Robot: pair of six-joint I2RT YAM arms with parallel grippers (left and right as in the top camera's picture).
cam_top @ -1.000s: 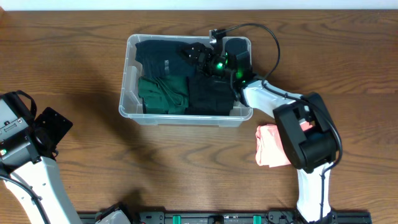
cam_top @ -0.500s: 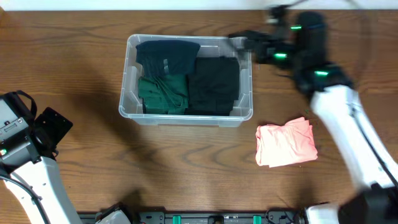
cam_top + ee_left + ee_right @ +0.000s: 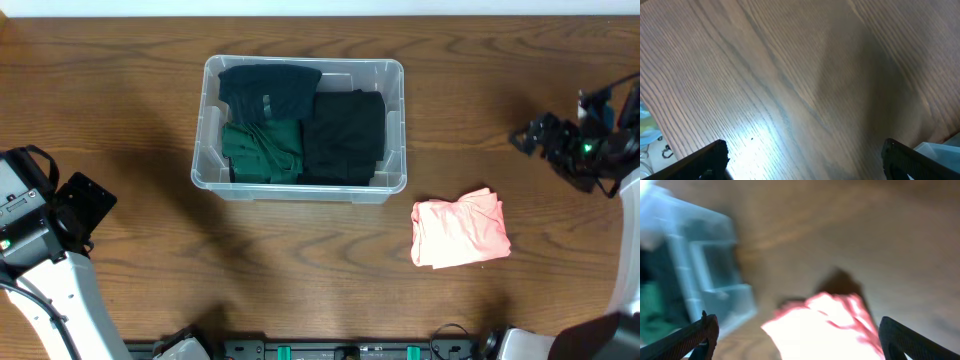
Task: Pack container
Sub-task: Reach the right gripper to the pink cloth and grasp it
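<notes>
Your left hand (image 3: 802,159) hangs over bare counter (image 3: 120,100) at the near-left, its fingers spread wide with nothing between them and touching nothing. The container (image 3: 300,192) sits at the middle of the counter toward the far edge, holding a dark blue-grey garment (image 3: 268,88), a green garment (image 3: 262,150) and a black garment (image 3: 345,135). A folded pink cloth (image 3: 460,232) lies on the counter near its right front corner. Your right hand (image 3: 800,332) hovers further right, also wide apart and empty; its own view is blurred.

No readable text, no labels, no brands, no numbers on anything shown
</notes>
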